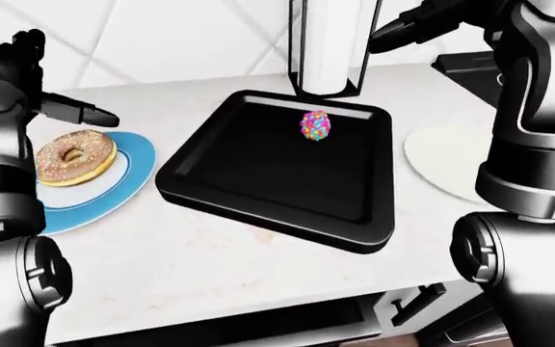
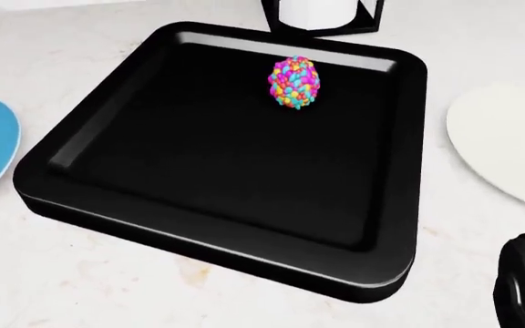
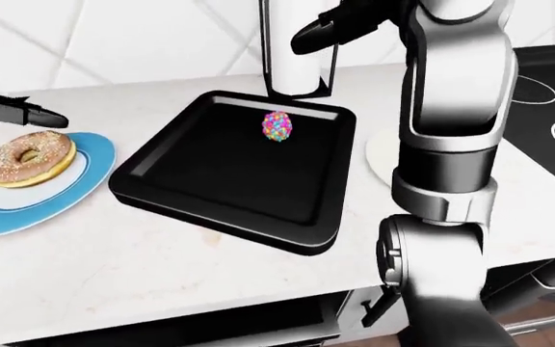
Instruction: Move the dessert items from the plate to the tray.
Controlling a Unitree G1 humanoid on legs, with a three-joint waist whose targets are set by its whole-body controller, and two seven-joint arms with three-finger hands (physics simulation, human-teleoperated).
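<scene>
A sprinkle-covered dessert ball [image 2: 294, 83] sits in the black tray [image 2: 107, 130], near its top edge. A sprinkled donut [image 1: 74, 156] lies on the blue plate [image 1: 131, 173] at the left of the left-eye view. My left hand [image 1: 41, 79] hovers open just above and left of the donut, one finger pointing right. My right hand [image 3: 340, 25] is raised high above the tray's top right corner, fingers open and empty.
A white and black upright appliance [image 1: 330, 43] stands just past the tray's top edge. A pale round board [image 2: 495, 140] lies right of the tray. A black stovetop [image 3: 547, 79] is at the far right. The counter edge runs along the bottom.
</scene>
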